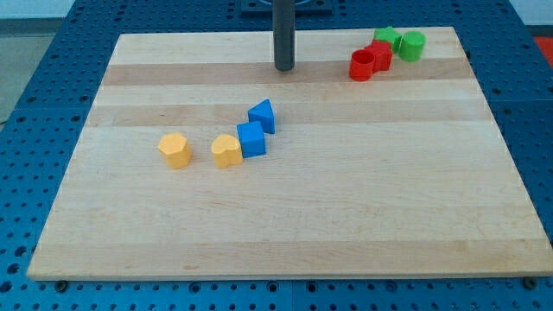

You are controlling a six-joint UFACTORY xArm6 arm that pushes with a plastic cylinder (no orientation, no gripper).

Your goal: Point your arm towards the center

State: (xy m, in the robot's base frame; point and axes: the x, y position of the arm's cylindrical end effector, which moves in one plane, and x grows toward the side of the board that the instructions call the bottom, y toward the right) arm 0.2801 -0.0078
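Observation:
My tip [284, 68] rests on the wooden board [285, 225] near the view's top, a little left of the middle. It touches no block. Below it lie a blue triangular block [263, 115] and a blue cube [251, 139], touching each other. A yellow heart-shaped block [226, 150] sits against the blue cube's left side. A yellow hexagonal block [174, 149] lies alone further left. To the tip's right, a red cylinder [361, 65] and a red block [379, 54] sit together.
A green star-shaped block [386, 37] and a green cylinder [412, 45] sit at the view's top right corner, next to the red blocks. Blue perforated table surface [34, 104] surrounds the board.

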